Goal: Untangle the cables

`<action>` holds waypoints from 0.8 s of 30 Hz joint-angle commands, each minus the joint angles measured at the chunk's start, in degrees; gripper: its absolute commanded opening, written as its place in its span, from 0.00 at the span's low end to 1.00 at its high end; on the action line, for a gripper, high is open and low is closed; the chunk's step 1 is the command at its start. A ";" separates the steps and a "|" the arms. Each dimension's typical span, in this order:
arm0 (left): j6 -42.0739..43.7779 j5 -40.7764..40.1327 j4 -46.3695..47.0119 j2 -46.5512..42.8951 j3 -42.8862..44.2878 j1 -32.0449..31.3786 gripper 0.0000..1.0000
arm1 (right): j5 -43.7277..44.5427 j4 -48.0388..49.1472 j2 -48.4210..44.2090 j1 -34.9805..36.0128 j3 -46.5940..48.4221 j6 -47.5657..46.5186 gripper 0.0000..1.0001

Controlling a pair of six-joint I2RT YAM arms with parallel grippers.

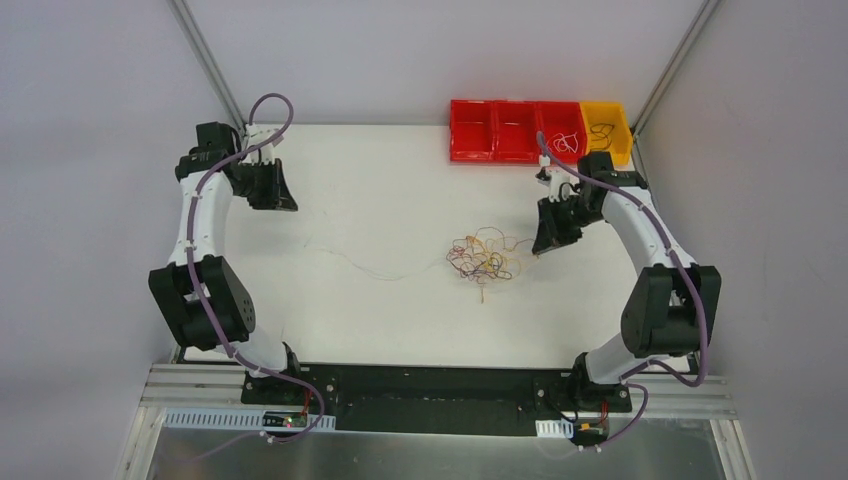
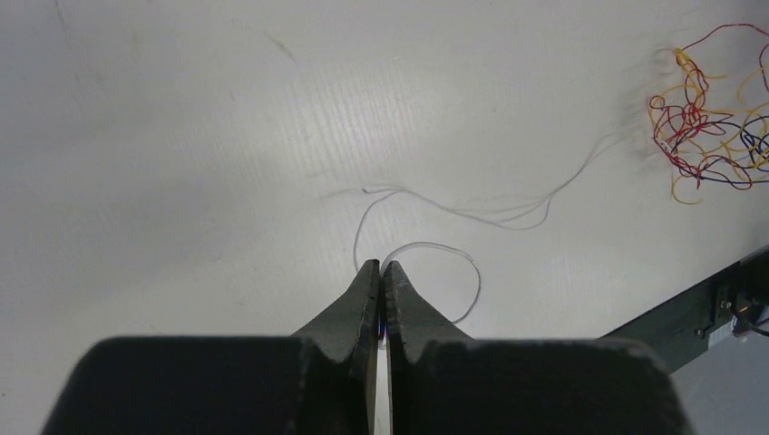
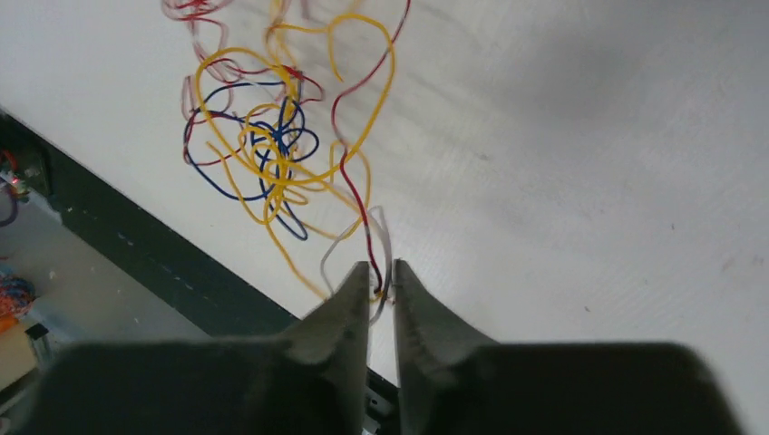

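Here left fingers point(image 2: 363, 299) pinch a white strand point(image 2: 508, 217), right fingers point(image 3: 349, 308) open slightly around a red strand point(image 3: 361, 204), trailing from the cables point(image 1: 483, 258).

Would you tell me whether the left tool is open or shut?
Shut: the left tool has tips touching, apparently pinching the white cable looping out there.

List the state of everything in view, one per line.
left pincer: shut on white cable
right pincer: slightly open at clump
white cable: trailing out of clump, slack
clump: tangled
red bins: rightmost holds loose strands
yellow bin: holds one strand
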 commanded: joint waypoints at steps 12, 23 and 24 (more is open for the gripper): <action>6.11 -0.87 -3.14 1.55 -2.74 1.08 0.00 | 13.11 2.85 9.55 7.87 6.85 1.99 0.85; 5.04 -2.05 -3.03 1.53 -2.28 1.22 0.00 | 19.45 9.52 23.86 22.13 14.27 12.68 0.90; 4.98 -2.28 -3.05 1.24 -2.23 1.23 0.00 | 21.15 9.06 24.77 22.71 14.09 11.89 0.88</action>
